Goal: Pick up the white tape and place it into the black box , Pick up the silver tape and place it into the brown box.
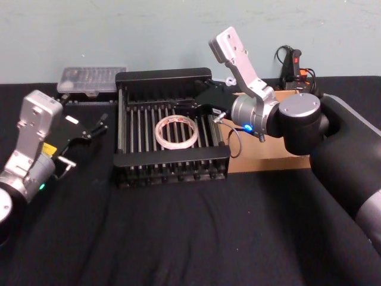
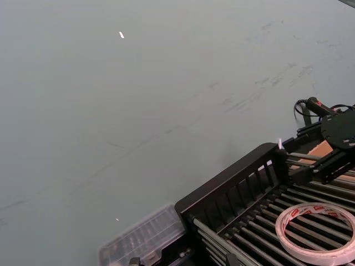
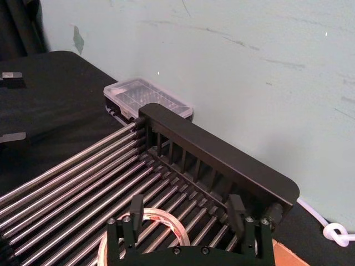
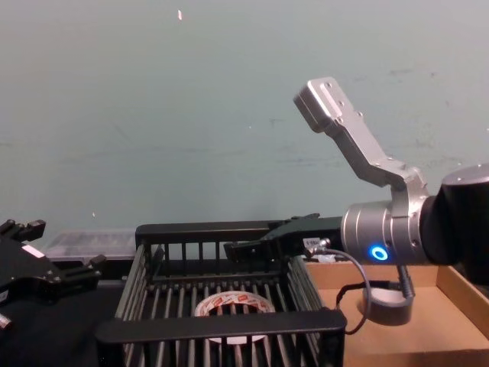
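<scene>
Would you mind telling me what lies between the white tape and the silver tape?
In the chest view, the black box's right wall and the right gripper arm's cable stand between the white tape and the silver tape, which sits in the brown box.

Black box (image 1: 171, 167) open from above, right gripper (image 1: 199, 108) overhanging its far right corner, white tape (image 1: 177, 131) unobstructed on the bars, clear case (image 1: 90, 79) behind the left rim.

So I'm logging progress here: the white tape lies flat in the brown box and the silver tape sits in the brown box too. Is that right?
Not quite. The white tape lies flat on the bars of the black box, not in the brown box; the head view shows it clearly. The silver tape does sit in the brown box, as the chest view shows.
</scene>
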You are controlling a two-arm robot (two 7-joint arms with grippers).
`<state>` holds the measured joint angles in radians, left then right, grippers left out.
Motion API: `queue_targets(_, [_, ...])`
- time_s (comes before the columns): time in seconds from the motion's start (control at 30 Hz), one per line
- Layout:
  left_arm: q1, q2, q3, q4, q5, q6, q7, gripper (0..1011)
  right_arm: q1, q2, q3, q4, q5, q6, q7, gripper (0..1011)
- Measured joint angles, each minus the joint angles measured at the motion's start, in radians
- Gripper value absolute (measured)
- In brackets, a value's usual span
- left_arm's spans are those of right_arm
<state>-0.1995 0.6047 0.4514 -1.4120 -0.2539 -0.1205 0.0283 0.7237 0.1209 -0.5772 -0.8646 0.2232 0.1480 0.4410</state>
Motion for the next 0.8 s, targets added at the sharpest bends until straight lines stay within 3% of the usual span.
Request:
queue_targets(0.1, [0.000, 0.000, 0.000, 0.000, 0.000, 0.000, 0.000, 1001, 0.000, 0.000, 0.000, 0.000, 0.000, 0.000, 0.000, 1002])
queue_targets(0.5, [0.000, 0.000, 0.000, 0.000, 0.000, 0.000, 0.000, 1001, -0.013, 0.006, 0.021, -0.018, -0.001, -0.001, 0.020, 1002])
queue_targets(0.67, [0.000, 0.000, 0.000, 0.000, 0.000, 0.000, 0.000, 1001, -0.047, 0.036, 0.040, -0.090, 0.000, 0.015, 0.035, 1002])
queue_targets(0.8, [0.000, 0.000, 0.000, 0.000, 0.000, 0.000, 0.000, 1001, -0.095, 0.082, 0.058, -0.189, 0.012, 0.035, 0.048, 1002])
